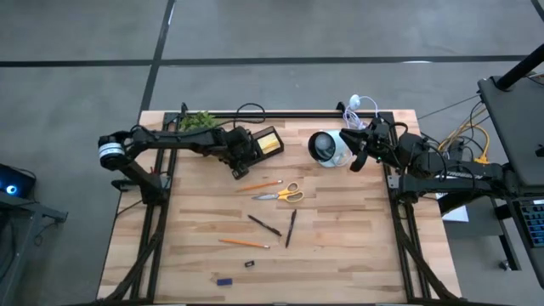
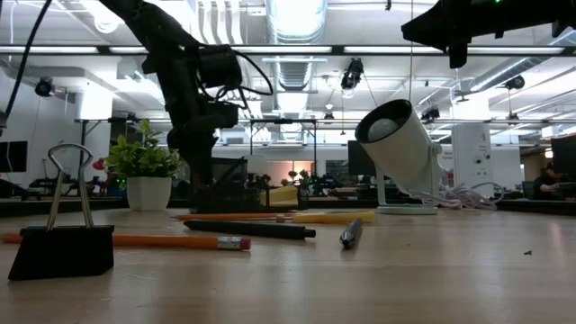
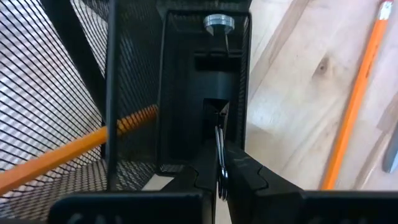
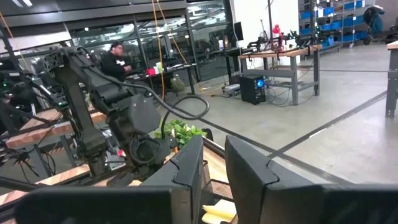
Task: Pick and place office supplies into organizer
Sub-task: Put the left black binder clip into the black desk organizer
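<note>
The left gripper point(image 3: 219, 180) hangs over the organizer point(image 1: 255, 144) near the table's point(image 1: 340, 246) far edge, fingers clenched on a binder clip point(image 3: 219, 124) and aimed into a narrow mesh compartment, likely so the clip drops cleanly inside; an orange pencil point(image 3: 74, 149) already lies in the neighbouring section. The right gripper point(image 4: 214, 165) waits by the far right corner, fingers parted and empty. Scissors point(image 1: 283, 194), pens point(image 1: 264, 224) and pencils point(image 1: 243, 243) lie mid-table, uncollected.

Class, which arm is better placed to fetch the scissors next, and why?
Probably the left: its gripper sits at the organizer, near the scissors. The right gripper waits farther off by the white lamp.
</note>
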Robot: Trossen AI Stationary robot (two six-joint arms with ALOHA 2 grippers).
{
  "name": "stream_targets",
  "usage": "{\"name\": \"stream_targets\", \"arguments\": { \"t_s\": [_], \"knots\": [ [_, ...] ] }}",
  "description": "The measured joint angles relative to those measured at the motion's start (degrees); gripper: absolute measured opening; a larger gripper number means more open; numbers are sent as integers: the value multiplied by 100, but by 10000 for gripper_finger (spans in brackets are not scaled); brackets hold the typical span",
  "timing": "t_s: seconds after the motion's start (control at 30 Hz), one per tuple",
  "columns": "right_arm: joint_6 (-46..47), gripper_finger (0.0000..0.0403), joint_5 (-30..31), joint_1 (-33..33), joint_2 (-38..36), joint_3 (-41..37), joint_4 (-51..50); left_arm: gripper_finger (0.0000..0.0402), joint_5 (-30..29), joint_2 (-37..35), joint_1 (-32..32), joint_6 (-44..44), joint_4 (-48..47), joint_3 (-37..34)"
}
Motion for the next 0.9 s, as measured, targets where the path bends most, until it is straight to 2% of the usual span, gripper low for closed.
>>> {"name": "stream_targets", "arguments": {
  "t_s": [0.9],
  "knots": [
    [-3,59,0,0,2,0,-4,0,37,-13,-2,-33,-324,28]
  ]
}}
